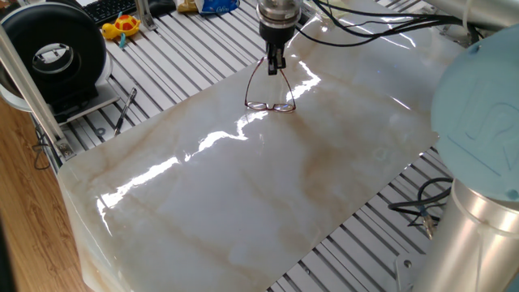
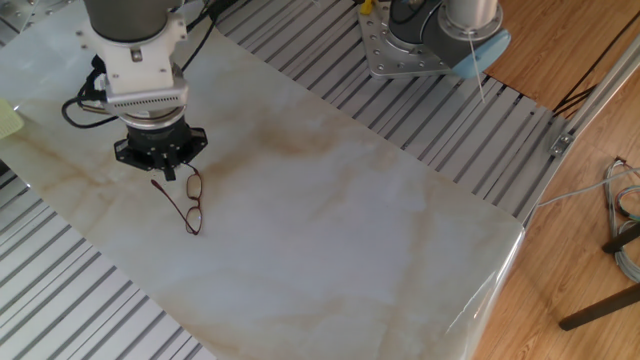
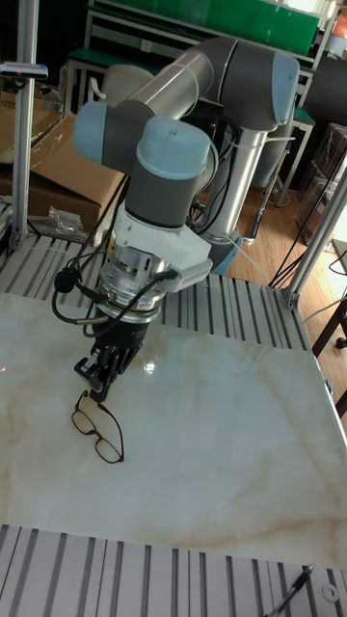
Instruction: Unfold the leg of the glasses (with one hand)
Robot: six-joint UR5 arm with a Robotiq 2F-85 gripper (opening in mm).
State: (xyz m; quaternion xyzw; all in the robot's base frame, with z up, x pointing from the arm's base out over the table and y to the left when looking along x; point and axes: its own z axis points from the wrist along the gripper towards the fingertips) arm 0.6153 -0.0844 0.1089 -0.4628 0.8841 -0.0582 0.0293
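The glasses (image 1: pixel 270 105) lie on the pale marble slab (image 1: pixel 243 195), thin dark-red rims toward the slab's middle and both slender arms spread back toward my gripper. In the other fixed view the glasses (image 2: pixel 193 205) sit just below and to the right of the gripper (image 2: pixel 168 173). The tall fixed view has the glasses (image 3: pixel 99 425) right under the gripper (image 3: pixel 94 384). My gripper (image 1: pixel 276 65) hangs over the arm tips with its fingers close together, shut. Nothing shows between the fingers. Whether they touch an arm tip I cannot tell.
A black round device (image 1: pixel 53 53) stands left of the slab, and a dark pen-like tool (image 1: pixel 124 109) lies on the slatted table near it. A yellow toy (image 1: pixel 122 26) and a keyboard (image 1: pixel 113 8) are at the back. Cables (image 1: pixel 418 207) trail by the arm's base (image 1: pixel 478 162).
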